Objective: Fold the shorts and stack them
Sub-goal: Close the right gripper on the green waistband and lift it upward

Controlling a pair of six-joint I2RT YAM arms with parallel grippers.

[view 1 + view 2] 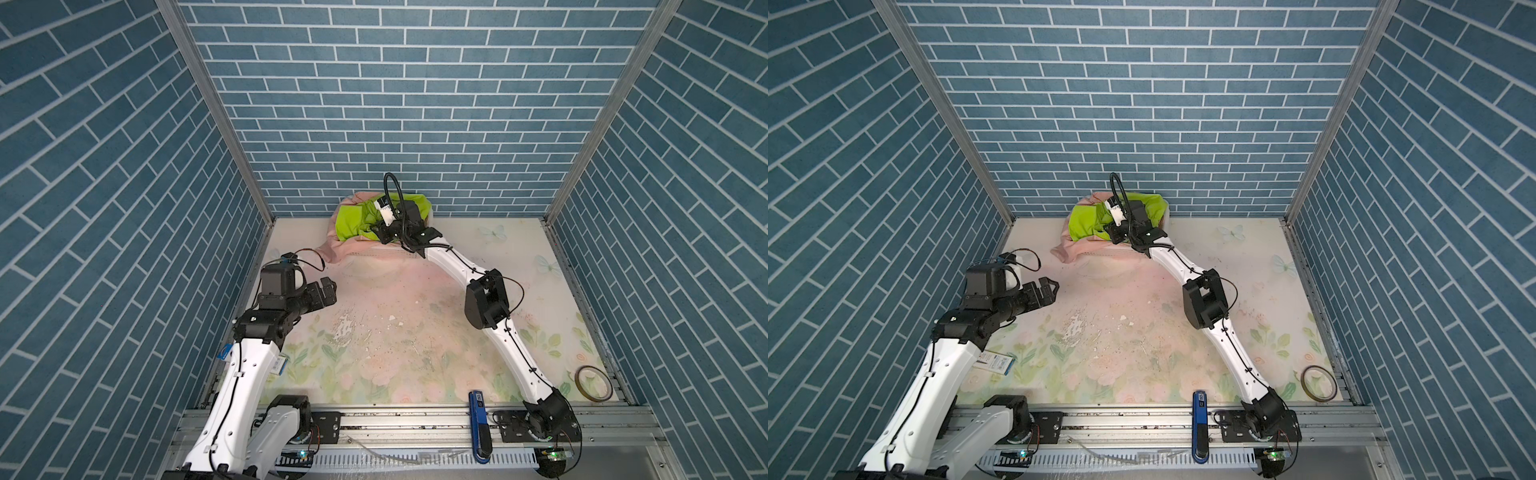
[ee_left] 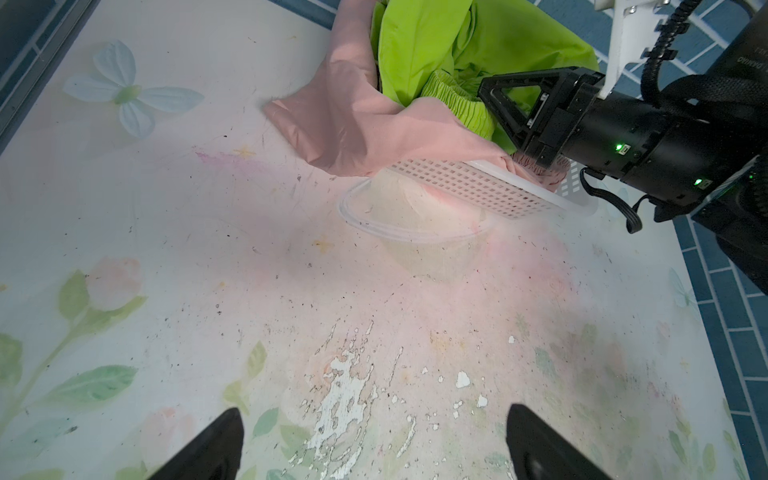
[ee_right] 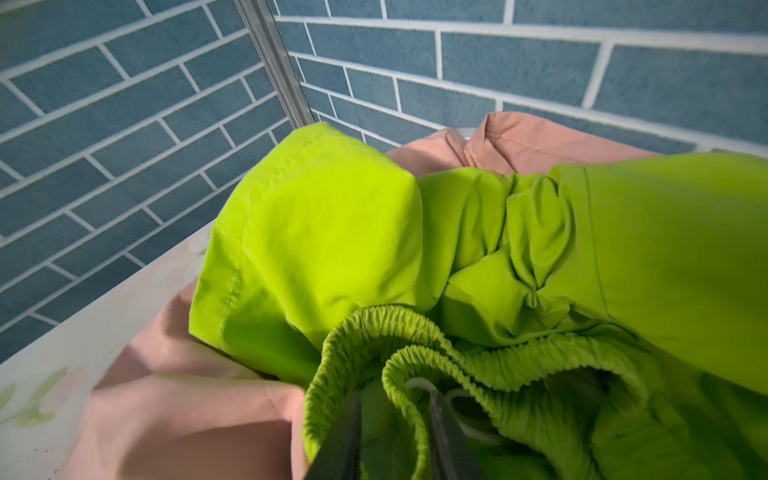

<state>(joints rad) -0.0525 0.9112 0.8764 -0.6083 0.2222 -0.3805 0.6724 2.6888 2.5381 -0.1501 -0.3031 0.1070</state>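
The lime-green shorts (image 1: 353, 220) (image 1: 1086, 222) lie crumpled on top of the salmon-pink shorts (image 1: 336, 253) (image 1: 1071, 251) in a white perforated basket (image 2: 465, 187) at the back wall. The pink pair (image 2: 345, 124) hangs over the basket's rim onto the table. My right gripper (image 1: 383, 233) (image 1: 1115, 235) reaches into the pile. In the right wrist view this gripper (image 3: 392, 399) is closing on a fold of the gathered green waistband (image 3: 415, 357). My left gripper (image 1: 328, 291) (image 1: 1050, 289) hovers at the left, open and holding nothing (image 2: 376, 409), apart from the clothes.
A clear plastic bowl (image 2: 415, 237) lies against the basket's front. A tape roll (image 1: 593, 384) (image 1: 1318, 382) sits at the front right corner. A blue tool (image 1: 478, 419) rests on the front rail. The brick wall stands right behind the basket.
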